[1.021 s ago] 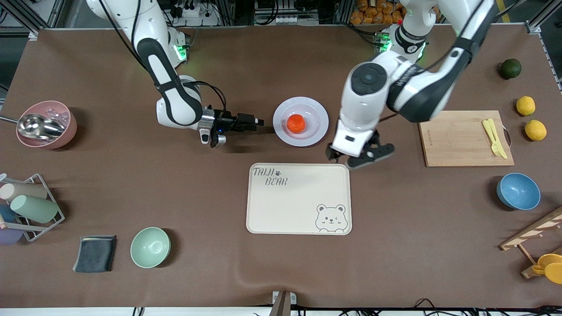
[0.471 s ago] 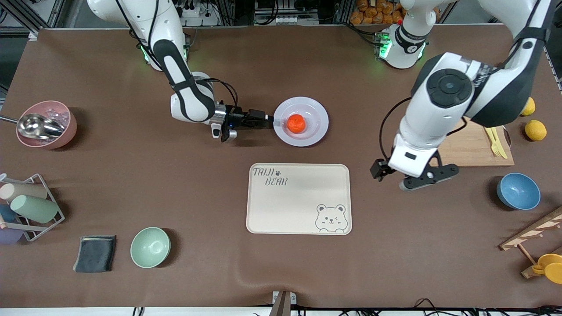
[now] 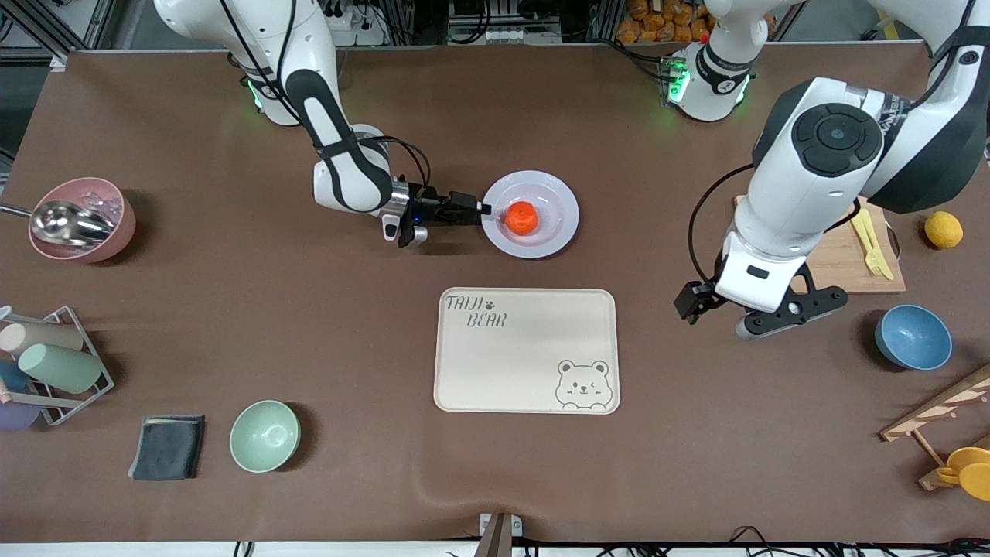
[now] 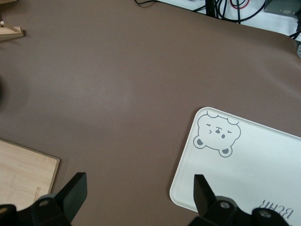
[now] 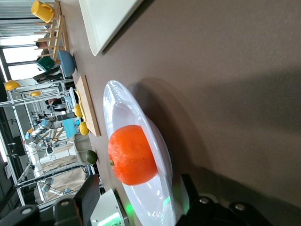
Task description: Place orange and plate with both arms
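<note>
The right gripper (image 3: 481, 209) is reaching in low from the right arm's end of the table, its fingers (image 5: 89, 193) spread apart around the rim of the plate (image 3: 563, 209), one above the edge and one below, not yet visibly clamping it. The orange (image 3: 523, 217) is sitting in the middle of the plate, just past the fingertips. The plate is resting on the brown table (image 3: 309, 325), a little farther from the front camera than the cream bear-print tray (image 3: 526, 350). The left gripper (image 3: 762, 309) is hanging in the air with its jaws wide apart and nothing between them, over bare table between the tray and the blue bowl (image 3: 913, 337), beside the wooden cutting board (image 3: 839, 267).
</note>
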Robot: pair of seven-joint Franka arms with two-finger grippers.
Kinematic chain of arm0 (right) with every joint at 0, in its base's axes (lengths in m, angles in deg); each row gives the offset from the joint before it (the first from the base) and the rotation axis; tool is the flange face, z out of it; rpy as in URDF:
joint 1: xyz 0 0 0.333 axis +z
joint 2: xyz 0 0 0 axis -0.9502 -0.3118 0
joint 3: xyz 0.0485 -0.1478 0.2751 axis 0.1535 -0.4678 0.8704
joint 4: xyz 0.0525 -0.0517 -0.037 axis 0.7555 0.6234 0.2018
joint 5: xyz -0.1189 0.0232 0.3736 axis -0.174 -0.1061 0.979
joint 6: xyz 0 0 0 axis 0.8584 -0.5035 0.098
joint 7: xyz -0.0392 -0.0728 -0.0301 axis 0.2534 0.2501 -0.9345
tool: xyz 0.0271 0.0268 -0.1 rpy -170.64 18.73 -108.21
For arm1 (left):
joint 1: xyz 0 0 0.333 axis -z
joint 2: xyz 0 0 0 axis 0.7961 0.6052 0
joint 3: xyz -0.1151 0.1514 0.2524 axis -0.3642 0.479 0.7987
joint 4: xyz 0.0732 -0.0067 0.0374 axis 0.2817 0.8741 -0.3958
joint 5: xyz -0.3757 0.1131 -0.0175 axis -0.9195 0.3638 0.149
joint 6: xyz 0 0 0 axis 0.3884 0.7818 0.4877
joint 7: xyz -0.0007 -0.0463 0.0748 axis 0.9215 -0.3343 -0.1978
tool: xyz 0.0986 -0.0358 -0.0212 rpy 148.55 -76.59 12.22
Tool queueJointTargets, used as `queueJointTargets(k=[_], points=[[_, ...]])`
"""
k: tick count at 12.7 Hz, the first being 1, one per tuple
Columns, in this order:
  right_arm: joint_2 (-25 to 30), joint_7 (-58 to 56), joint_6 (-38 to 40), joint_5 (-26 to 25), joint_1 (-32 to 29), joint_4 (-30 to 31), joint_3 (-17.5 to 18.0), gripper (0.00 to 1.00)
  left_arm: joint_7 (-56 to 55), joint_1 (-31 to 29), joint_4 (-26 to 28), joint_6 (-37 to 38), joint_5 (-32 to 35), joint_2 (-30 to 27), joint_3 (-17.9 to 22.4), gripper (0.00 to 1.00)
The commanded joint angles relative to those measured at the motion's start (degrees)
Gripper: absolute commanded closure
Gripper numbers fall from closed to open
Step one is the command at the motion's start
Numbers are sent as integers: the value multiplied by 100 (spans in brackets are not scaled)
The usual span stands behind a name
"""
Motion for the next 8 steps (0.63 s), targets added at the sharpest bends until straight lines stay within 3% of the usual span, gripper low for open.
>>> queueJointTargets(k=[1,6,7,8], points=[[-159,-183,-82,283,141,-137,-44,27,137,-78,-20,197,-180,-180,-53,0],[-220,-200,-82,511,324,-154,-44,46,241,-17,-230,303,-487,-408,26,0],[-229,-200,-91,599,395,-172,-44,47,643,192,-239,364,-775,-626,401,0],[-255,-200,-152,644,422,-207,-44,47,1125,655,-239,408,-1187,-907,1153,0]])
